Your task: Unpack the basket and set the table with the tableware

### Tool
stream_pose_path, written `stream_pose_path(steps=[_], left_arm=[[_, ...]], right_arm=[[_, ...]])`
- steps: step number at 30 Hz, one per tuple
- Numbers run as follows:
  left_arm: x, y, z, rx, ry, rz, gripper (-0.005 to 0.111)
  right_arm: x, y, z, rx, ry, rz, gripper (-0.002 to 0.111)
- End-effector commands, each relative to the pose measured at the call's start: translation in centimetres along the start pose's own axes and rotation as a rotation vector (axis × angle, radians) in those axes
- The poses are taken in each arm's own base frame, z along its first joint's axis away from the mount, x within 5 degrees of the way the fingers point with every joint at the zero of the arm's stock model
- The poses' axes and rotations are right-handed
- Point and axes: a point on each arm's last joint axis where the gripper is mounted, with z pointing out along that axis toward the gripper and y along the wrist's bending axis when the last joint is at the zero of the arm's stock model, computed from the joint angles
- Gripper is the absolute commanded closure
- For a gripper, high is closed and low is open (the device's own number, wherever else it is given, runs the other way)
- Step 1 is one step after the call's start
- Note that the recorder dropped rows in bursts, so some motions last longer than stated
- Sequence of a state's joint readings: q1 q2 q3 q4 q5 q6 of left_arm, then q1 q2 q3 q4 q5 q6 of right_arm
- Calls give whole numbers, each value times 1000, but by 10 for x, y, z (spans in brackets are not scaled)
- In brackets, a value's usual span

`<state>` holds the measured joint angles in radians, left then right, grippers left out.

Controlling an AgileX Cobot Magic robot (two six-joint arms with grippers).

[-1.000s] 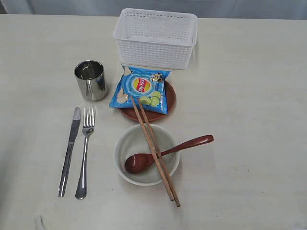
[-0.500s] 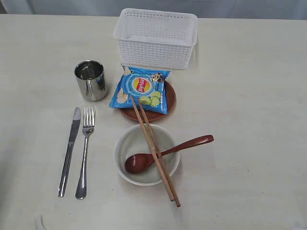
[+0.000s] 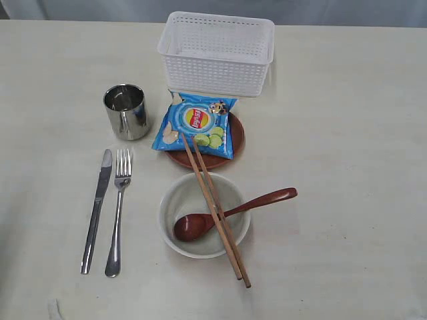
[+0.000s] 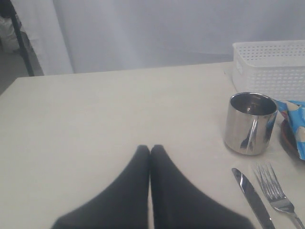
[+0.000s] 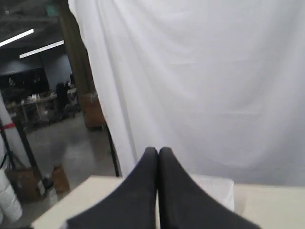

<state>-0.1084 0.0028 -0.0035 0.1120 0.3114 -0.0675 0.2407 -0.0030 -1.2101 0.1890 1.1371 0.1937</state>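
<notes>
Pale table (image 3: 347, 133), with the bowl (image 3: 183, 197) near its middle. Left of the bowl, the knife (image 3: 97, 210) and fork (image 3: 117, 213) lie parallel, long axes running near to far, tips far. They look thin, stiff and slick, probably best pinched mid-handle. Chopsticks (image 3: 215, 212) slant across the bowl, and the spoon (image 3: 267, 198) handle points right. The basket (image 3: 217, 63) sits beyond the bowl and looks empty. The left claw (image 4: 150, 150) and right claw (image 5: 158, 151) are each pressed together, holding nothing.

Most of the brown plate (image 3: 239, 140) lies hidden under the chip bag (image 3: 195, 125), and the left wrist view's edge cuts off the basket (image 4: 271, 67) behind the steel cup (image 4: 250, 123) and the handles of the knife (image 4: 251, 198) and fork (image 4: 274, 188) near that cup.
</notes>
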Motion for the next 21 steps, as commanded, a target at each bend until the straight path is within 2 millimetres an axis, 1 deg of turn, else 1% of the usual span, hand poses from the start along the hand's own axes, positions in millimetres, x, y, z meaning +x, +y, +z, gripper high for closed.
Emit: stream_pose_path(steps=[1, 3, 6, 9, 11, 13, 15, 21], left_arm=[[0, -1, 0, 10, -7, -9, 107], [0, -1, 0, 10, -7, -9, 107], [0, -1, 0, 10, -7, -9, 107], [0, -1, 0, 10, -7, -9, 107], [0, -1, 0, 10, -7, -9, 107], [0, -1, 0, 10, -7, -9, 107], [0, -1, 0, 10, -7, -9, 107], [0, -1, 0, 10, -7, -9, 107]], right_arm=[[-28, 0, 2, -2, -336, -33, 109], [-42, 2, -1, -32, -525, -46, 109], [-56, 4, -7, -67, -744, -66, 109], [-61, 4, -7, -101, -916, -72, 109], [-59, 1, -1, -105, -966, -82, 109], [-54, -2, 9, -96, -949, -81, 109], [-45, -7, 23, -80, -897, -77, 109], [-12, -24, 64, -33, -742, -62, 109]])
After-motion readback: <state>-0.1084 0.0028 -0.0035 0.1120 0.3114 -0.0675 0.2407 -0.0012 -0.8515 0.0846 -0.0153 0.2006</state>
